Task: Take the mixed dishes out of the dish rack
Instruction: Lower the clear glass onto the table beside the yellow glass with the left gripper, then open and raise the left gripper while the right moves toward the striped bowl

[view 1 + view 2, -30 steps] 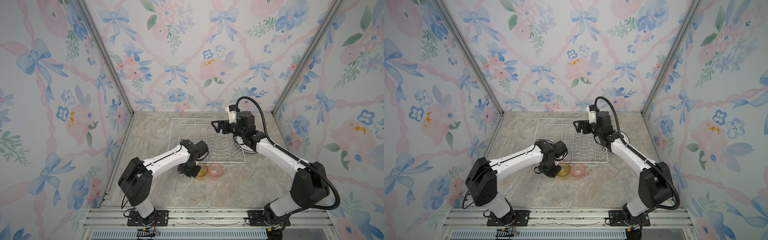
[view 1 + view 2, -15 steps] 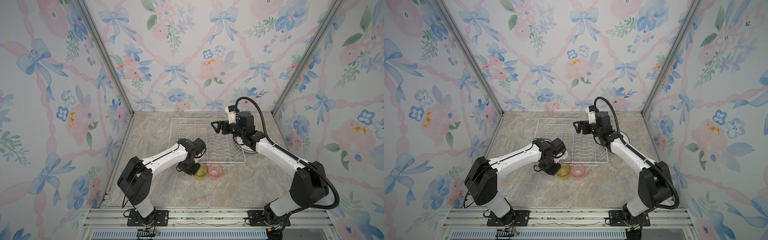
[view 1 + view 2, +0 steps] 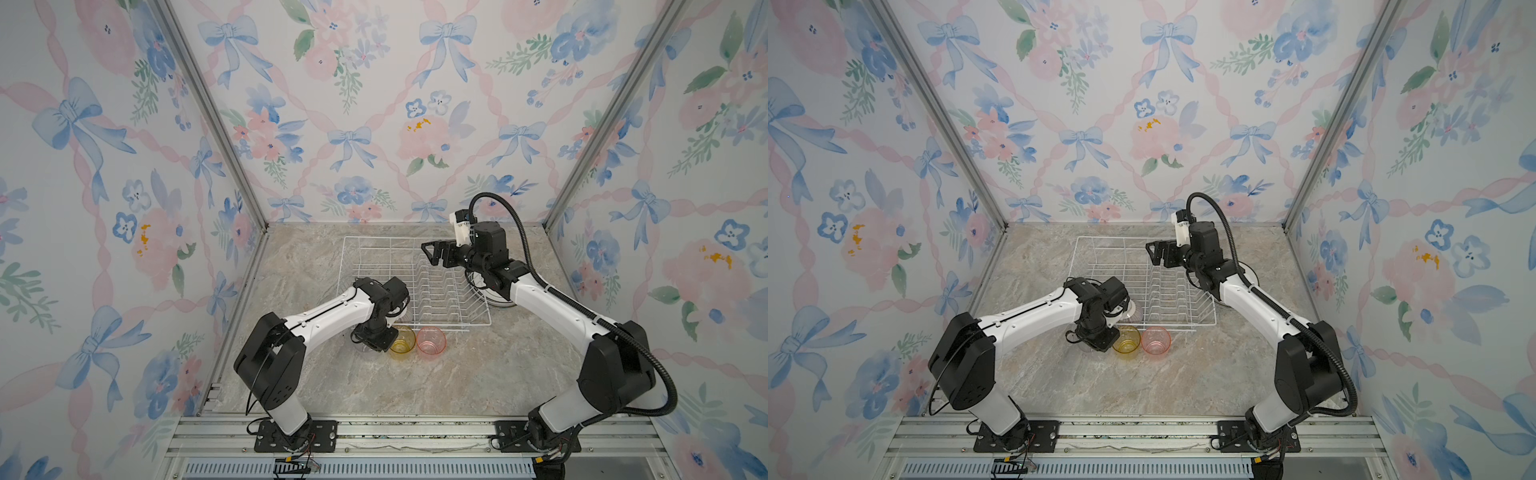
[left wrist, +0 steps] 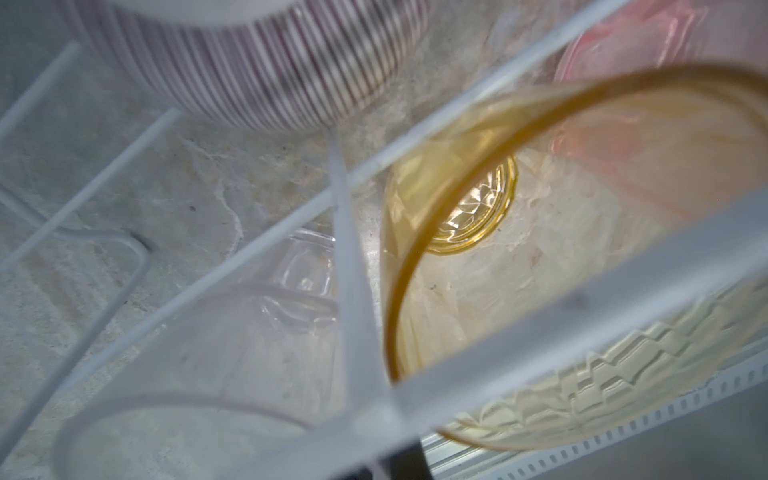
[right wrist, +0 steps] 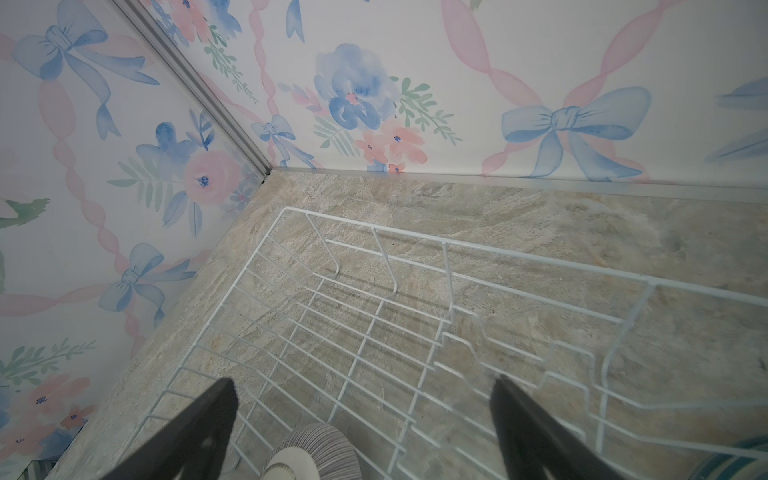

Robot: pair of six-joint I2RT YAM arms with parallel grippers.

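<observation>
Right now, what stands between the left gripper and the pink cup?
The yellow cup stands upright there, between the left gripper and the pink cup. Both top views show it.

The marbled tabletop (image 3: pixel 415 386) carries the dish rack (image 3: pixel 446 299), yellow tumbler (image 3: pixel 402 340), pink tumbler (image 3: pixel 431 340), clear tumbler (image 4: pixel 208 353) and plates (image 3: pixel 496 300).

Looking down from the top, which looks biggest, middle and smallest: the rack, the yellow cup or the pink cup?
1. The rack, by far the largest.
2. The yellow cup and the pink cup tie. They stand side by side and look about the same size, so I won't rank one over the other.
</observation>
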